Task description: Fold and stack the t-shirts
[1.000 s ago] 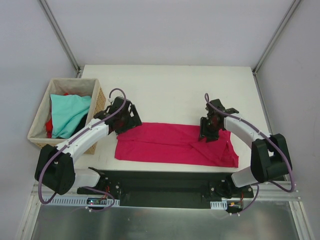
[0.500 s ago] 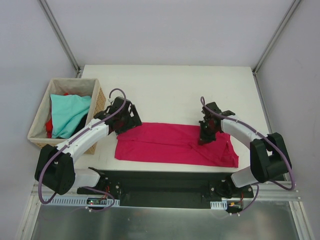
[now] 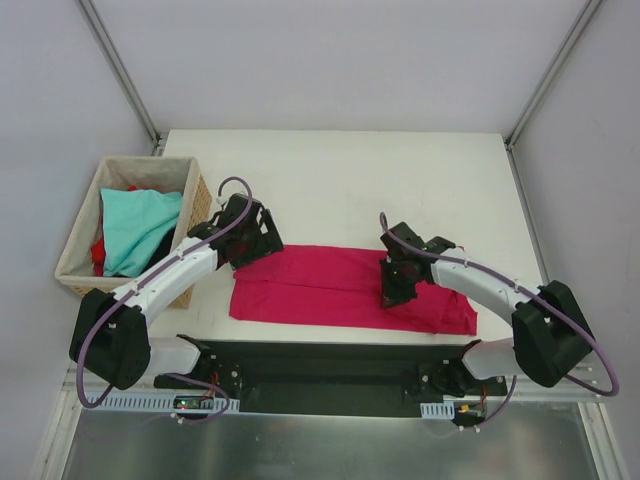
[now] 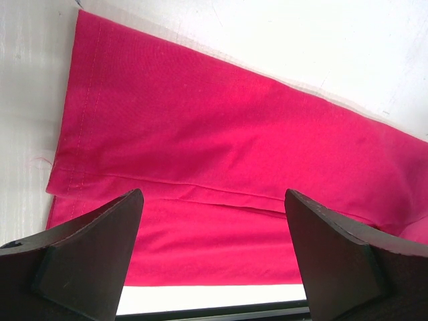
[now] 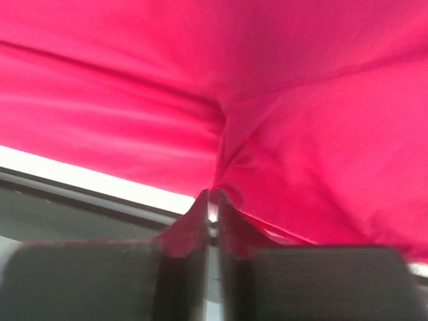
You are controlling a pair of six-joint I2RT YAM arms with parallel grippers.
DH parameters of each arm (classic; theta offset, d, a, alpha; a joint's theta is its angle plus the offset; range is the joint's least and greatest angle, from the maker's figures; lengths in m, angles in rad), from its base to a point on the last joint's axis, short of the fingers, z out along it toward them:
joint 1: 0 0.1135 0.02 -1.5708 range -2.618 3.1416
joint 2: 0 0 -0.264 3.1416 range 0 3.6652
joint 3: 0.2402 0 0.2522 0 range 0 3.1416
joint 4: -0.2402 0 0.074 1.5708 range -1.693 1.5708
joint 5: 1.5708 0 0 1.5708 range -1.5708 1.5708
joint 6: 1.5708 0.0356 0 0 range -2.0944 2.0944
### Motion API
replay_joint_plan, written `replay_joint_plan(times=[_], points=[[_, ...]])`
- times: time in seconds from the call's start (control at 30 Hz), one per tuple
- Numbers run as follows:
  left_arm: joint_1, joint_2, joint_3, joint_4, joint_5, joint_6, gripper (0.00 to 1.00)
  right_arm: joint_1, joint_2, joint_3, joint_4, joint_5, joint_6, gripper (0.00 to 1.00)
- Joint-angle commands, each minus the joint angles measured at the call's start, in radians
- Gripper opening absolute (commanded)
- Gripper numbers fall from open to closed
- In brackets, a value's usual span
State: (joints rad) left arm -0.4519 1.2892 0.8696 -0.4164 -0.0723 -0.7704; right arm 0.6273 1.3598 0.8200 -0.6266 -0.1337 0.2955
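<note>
The crimson-magenta t-shirt (image 3: 320, 285) lies as a long folded band near the table's front edge. My right gripper (image 3: 393, 291) is shut on a pinch of its cloth right of the middle. In the right wrist view the fabric (image 5: 301, 134) gathers into a pucker at my closed fingertips (image 5: 212, 195). My left gripper (image 3: 262, 241) hovers open over the shirt's left end. The left wrist view has its wide-apart fingers (image 4: 100, 234) above the flat cloth (image 4: 200, 134), touching nothing. A light teal t-shirt (image 3: 135, 225) and a red one (image 3: 98, 250) lie in the basket.
The wicker basket (image 3: 80, 225) stands off the table's left side beside the left arm. A black rail (image 3: 330, 365) runs along the table's near edge between the arm bases. White table surface (image 3: 340, 185) extends behind the shirt.
My right gripper has shut on the crimson-magenta shirt's cloth and moved left and toward the near edge, dragging a fold along. The left arm has not moved.
</note>
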Motion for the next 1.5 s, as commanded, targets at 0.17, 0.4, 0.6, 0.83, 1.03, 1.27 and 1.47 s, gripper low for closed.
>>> replay_joint_plan(times=[0.17, 0.4, 0.6, 0.83, 1.03, 1.27, 1.47], points=[[-0.004, -0.002, -0.004, 0.007, -0.023, 0.023, 0.87, 0.109, 0.006, 0.074, -0.134, 0.02, 0.025, 0.72], [-0.005, 0.024, 0.009, 0.007, -0.001, 0.037, 0.87, 0.074, -0.065, 0.299, -0.312, 0.127, -0.009, 0.9], [-0.005, 0.053, 0.035, 0.007, 0.014, 0.052, 0.87, -0.012, -0.039, 0.182, -0.198, 0.221, 0.05, 0.86], [-0.005, 0.061, 0.034, 0.007, 0.019, 0.059, 0.87, 0.006, 0.061, 0.094, -0.004, 0.181, 0.096, 0.28], [-0.005, 0.07, 0.034, 0.005, 0.019, 0.068, 0.87, 0.066, 0.137, 0.062, -0.018, 0.175, 0.088, 0.08], [-0.005, 0.105, 0.042, 0.005, 0.055, 0.094, 0.87, 0.063, 0.119, 0.083, -0.126, 0.161, 0.053, 0.12], [-0.01, 0.151, 0.126, 0.005, 0.092, 0.137, 0.87, -0.07, 0.007, 0.347, -0.239, 0.221, -0.038, 0.36]])
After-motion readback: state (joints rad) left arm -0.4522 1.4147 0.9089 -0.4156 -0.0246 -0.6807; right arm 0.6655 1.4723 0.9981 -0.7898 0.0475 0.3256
